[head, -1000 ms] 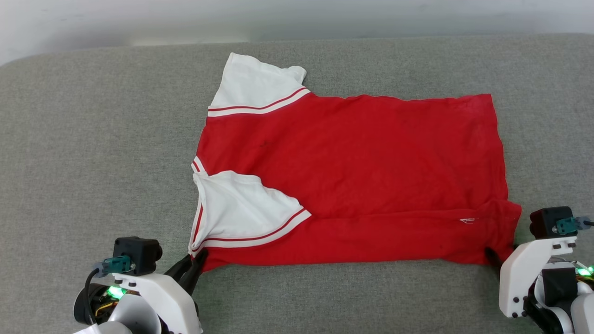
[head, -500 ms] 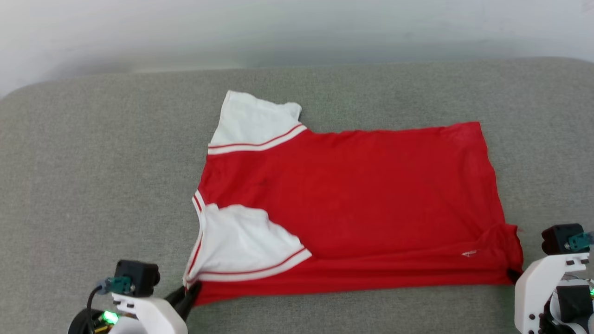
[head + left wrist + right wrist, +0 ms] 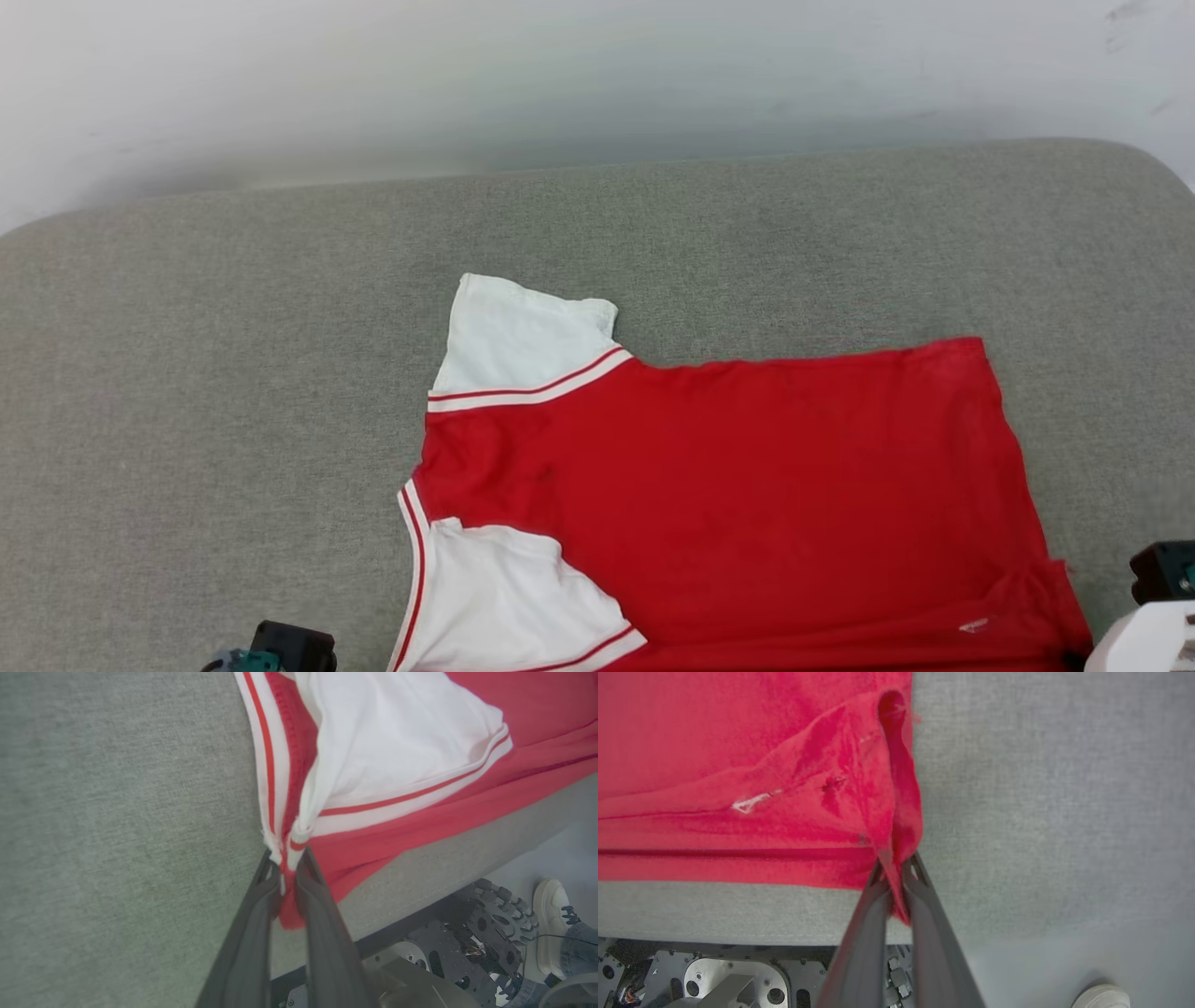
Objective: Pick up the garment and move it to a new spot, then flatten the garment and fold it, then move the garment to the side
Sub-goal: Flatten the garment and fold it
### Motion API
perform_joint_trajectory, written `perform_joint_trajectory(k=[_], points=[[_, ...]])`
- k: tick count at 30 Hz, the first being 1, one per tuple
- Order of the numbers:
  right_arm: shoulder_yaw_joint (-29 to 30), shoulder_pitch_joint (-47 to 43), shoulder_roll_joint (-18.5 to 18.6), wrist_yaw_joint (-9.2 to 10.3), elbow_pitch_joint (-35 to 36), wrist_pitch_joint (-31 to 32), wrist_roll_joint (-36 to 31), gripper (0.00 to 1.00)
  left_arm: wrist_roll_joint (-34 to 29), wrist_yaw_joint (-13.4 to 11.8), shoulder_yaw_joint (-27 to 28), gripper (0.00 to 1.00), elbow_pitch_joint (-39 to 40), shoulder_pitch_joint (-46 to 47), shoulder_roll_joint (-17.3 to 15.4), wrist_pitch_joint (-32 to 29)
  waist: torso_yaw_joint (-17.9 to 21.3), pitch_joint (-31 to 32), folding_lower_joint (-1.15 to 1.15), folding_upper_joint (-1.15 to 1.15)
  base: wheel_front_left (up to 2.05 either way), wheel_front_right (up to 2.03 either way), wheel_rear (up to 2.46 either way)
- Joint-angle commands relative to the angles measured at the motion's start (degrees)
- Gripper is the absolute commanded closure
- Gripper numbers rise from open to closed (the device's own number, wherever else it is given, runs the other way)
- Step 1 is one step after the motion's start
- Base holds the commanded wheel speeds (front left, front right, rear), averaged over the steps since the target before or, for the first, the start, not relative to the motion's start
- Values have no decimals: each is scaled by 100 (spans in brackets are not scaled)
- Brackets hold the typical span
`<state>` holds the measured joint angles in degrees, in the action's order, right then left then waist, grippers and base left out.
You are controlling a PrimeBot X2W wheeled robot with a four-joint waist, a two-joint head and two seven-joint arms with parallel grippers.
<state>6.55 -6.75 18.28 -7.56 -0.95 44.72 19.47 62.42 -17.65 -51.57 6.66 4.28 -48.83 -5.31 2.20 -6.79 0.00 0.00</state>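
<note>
On the grey cushion (image 3: 233, 373) | your left gripper (image 3: 287, 856) is clamped on the garment (image 3: 747, 485) at its sleeve-side corner | your right gripper (image 3: 896, 863) is clamped on its hem corner

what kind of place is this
Likely a lab or test room: grey fabric-covered surface, bare pale wall behind it, robot's metal base and a person's shoe on plain floor.

No writing can be read; a small white mark (image 3: 749, 802) on the garment (image 3: 747, 485) is too blurred to make out.
</note>
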Motion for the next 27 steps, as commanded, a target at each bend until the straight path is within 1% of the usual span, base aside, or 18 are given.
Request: perform_joint_trajectory(k=[1, 2, 3, 4, 5, 6, 8, 12, 16, 19, 21, 23, 26, 27], points=[[125, -135, 44, 14, 32, 79, -17, 97, 44, 5, 6, 100, -62, -63, -28, 16, 1, -3, 0, 0, 0, 0, 0], [136, -185, 26, 14, 50, 115, -45, 83, 60, 22, -1, 100, -73, -64, -5, 18, 1, -2, 0, 0, 0, 0, 0], [145, -205, 7, 14, 60, 134, -59, 61, 66, 40, -13, 100, -86, -58, 24, 18, 2, -4, 0, 0, 0, 0, 0], [186, -210, -30, 14, 49, 138, -91, 0, 68, 65, -26, 100, -104, -43, 49, 12, 3, -7, 0, 0, 0, 0, 0], [196, -200, -49, 13, 50, 124, -130, 0, 53, 86, -48, 91, -117, -19, 63, -4, 4, -7, 0, 0, 0, 0, 0], [171, -185, -67, 10, 59, 112, -153, 0, 41, 116, -59, 0, -133, 0, 78, -14, 4, -6, 0, 0, 0, 0, 0], [156, -150, -90, 10, 69, 101, -180, 0, 26, 134, -68, 0, -141, 21, 91, -17, 6, -7, 0, 0, 0, 0, 0], [181, 17, -111, 10, 186, -46, -296, 0, -73, 92, 73, 0, -188, 134, 80, 192, 3, 19, 0, 0, 0, 0, 0], [244, 243, -196, 9, 355, -459, -354, 0, -215, 39, 357, 0, -151, 260, 159, 742, 3, 88, 0, 0, 0, 0, 0], [207, 459, -251, 9, 471, -1023, -405, 0, -396, 50, 608, 0, -90, 382, 277, 1379, 10, 137, 0, 0, 0, 0, 0], [73, 601, -254, 9, 560, -1474, -426, 0, -590, 26, 761, 0, -58, 467, 365, 1749, 18, 156, 0, 0, 0, 0, 0], [66, 747, -323, 10, 599, -1991, -414, 0, -787, -4, 916, 0, 18, 519, 508, 1941, 33, 171, 0, 0, 0, 0, 0], [7, 880, -445, 10, 613, -2718, -409, 0, -1217, -91, 1248, 0, 73, 521, 661, 2042, 72, 162, 0, 0, 0, 0, 0], [-8, 928, -477, 10, 622, -2959, -435, 0, -1366, -107, 1437, 0, 142, 522, 794, 2051, 84, 147, 0, 0, 0, 0, 0]])
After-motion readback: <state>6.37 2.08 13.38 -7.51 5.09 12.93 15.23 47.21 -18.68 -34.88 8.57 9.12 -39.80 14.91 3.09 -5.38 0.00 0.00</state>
